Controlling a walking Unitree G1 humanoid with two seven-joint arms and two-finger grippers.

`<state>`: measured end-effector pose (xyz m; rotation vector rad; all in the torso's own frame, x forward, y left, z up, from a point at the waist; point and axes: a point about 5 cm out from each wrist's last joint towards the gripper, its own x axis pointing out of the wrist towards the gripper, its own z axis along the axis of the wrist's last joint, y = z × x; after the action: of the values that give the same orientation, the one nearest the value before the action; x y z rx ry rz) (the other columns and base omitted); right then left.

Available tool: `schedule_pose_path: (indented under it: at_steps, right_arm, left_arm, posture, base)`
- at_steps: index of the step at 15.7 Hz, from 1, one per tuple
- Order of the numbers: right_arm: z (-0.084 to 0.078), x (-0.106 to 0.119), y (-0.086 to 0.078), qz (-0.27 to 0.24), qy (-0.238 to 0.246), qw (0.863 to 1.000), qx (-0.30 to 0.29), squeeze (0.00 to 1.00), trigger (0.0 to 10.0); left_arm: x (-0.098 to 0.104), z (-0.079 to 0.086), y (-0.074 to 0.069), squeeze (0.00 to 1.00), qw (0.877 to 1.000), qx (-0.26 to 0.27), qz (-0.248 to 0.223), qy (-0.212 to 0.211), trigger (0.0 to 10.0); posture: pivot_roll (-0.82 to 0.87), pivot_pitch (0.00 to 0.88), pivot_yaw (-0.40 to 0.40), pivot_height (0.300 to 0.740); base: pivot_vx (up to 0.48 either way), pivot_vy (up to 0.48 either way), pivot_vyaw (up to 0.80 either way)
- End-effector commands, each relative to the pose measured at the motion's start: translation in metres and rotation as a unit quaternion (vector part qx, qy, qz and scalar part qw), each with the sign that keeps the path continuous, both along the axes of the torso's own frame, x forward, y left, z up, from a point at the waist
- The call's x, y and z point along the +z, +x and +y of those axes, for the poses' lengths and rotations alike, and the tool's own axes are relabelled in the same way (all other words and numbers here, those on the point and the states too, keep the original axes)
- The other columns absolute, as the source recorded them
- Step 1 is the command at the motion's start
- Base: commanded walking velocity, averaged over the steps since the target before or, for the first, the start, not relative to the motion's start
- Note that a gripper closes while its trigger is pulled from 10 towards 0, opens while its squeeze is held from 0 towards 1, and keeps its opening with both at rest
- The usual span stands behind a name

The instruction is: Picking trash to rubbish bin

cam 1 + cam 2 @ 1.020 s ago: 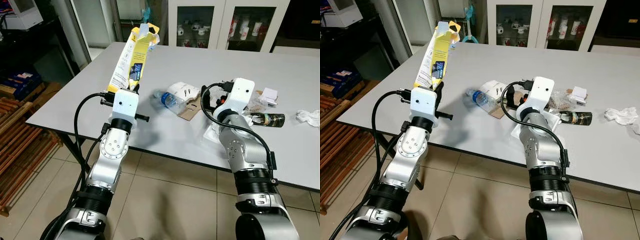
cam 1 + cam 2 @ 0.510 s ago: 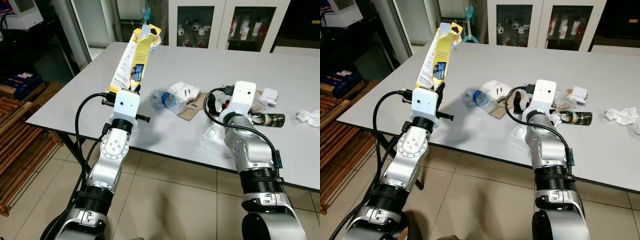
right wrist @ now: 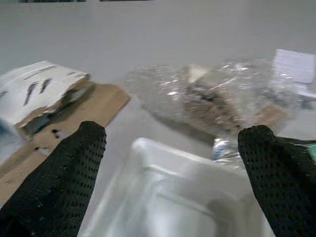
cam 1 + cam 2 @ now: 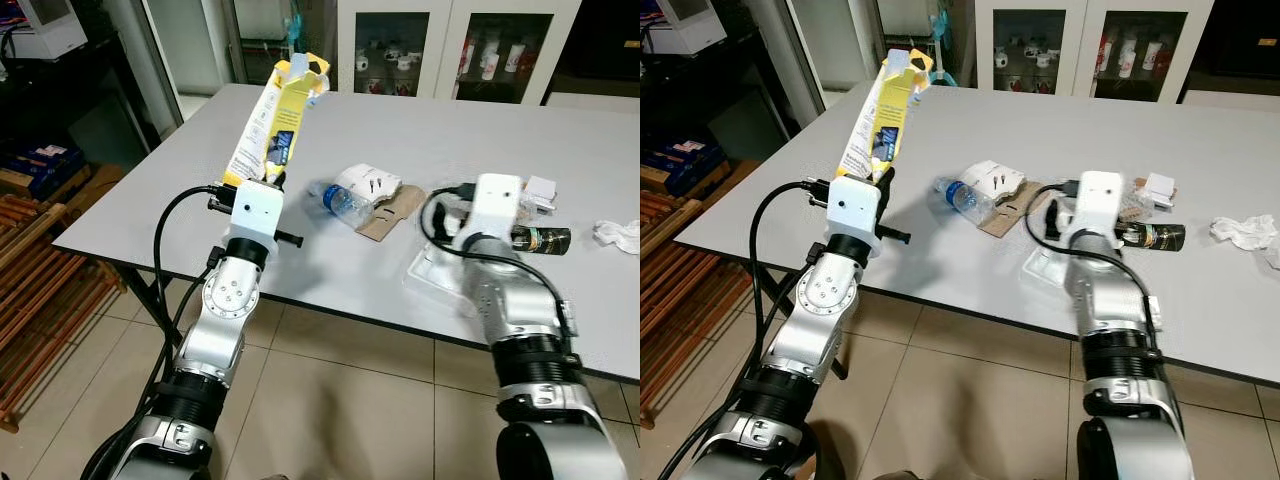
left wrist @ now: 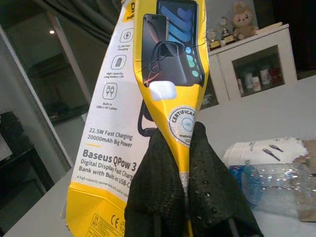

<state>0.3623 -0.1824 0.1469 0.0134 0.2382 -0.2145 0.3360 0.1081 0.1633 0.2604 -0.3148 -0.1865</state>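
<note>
My left gripper (image 5: pixel 185 185) is shut on a tall yellow power-bank box (image 4: pixel 276 122), held upright above the left part of the grey table (image 4: pixel 200 180). In the right wrist view my right gripper (image 3: pixel 174 132) stands open just above a clear plastic tray (image 3: pixel 168 197) near the table's front edge (image 4: pixel 437 268). Beyond it lie a crumpled clear wrapper (image 3: pixel 222 96), a brown cardboard piece (image 4: pixel 392 211), torn white packaging (image 4: pixel 366 182), a clear plastic bottle (image 4: pixel 342 201) and a dark bottle (image 4: pixel 541 240) on its side.
A small white box (image 4: pixel 541 189) and a crumpled white tissue (image 4: pixel 615 233) lie at the table's right. Wooden racks (image 4: pixel 40 260) stand on the floor to the left. Glass-door cabinets (image 4: pixel 440 45) line the back wall. Tiled floor lies below the front edge.
My right arm has swung to the right and now sits over the clear tray. The left gripper has stayed almost still with the yellow box.
</note>
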Motion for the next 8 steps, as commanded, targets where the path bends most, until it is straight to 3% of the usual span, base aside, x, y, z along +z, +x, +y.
schedule_pose_path:
  at_steps: [1,4,6,8]
  right_arm:
    - [-0.006,0.01,0.0,-0.035,-0.003,0.999,0.001,0.0,10.0]
    - [-0.011,0.02,-0.001,-0.077,-0.048,0.996,0.028,0.0,10.0]
    - [-0.031,0.026,-0.014,-0.099,-0.074,0.992,0.028,0.0,10.0]
    - [-0.043,0.027,-0.021,-0.102,-0.068,0.992,0.018,0.0,10.0]
  left_arm:
    - [-0.001,-0.001,-0.001,0.0,1.0,-0.011,0.007,0.002,10.0]
    - [-0.004,-0.006,-0.001,0.0,1.0,-0.027,0.013,0.002,10.0]
    - [-0.006,-0.012,-0.001,0.0,0.999,-0.042,0.016,0.002,10.0]
    - [-0.008,-0.012,-0.002,0.0,0.999,-0.045,0.021,0.001,10.0]
  posture:
    - [-0.01,0.0,0.083,0.74]
    - [-0.03,0.0,0.086,0.74]
    - [-0.04,0.0,0.076,0.74]
    - [-0.05,0.0,0.071,0.74]
  base:
    - [0.0,0.0,0.0]
    - [0.0,0.0,0.0]
    - [0.0,0.0,0.0]
    - [0.0,0.0,0.0]
